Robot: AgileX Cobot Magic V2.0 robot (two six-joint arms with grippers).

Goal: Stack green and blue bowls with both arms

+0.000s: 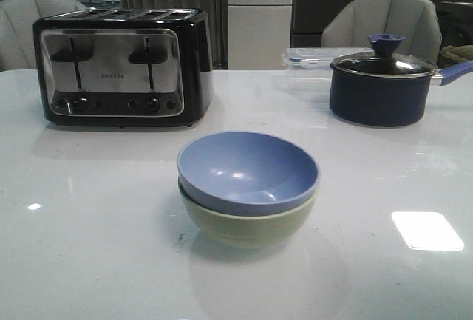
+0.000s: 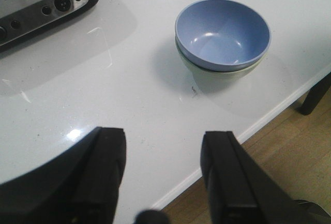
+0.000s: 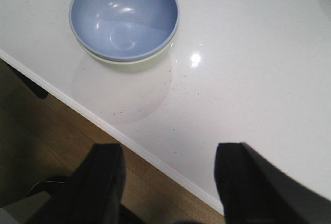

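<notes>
The periwinkle blue bowl [image 1: 247, 168] sits nested inside the pale green bowl [image 1: 250, 225] in the middle of the white table. The stack also shows in the left wrist view, with the blue bowl [image 2: 222, 32] over the green bowl [image 2: 220, 74], and in the right wrist view, with the blue bowl [image 3: 124, 14] over a sliver of green rim [image 3: 129, 62]. My left gripper [image 2: 163, 146] is open and empty above the table's front edge, away from the bowls. My right gripper [image 3: 169, 157] is open and empty over the same edge. Neither arm shows in the front view.
A black and chrome toaster [image 1: 122, 65] stands at the back left. A dark navy lidded pot [image 1: 383, 83] stands at the back right, with a clear plastic container [image 1: 310, 65] behind it. The table's front edge [image 3: 134, 146] drops to a wooden floor [image 2: 279, 162].
</notes>
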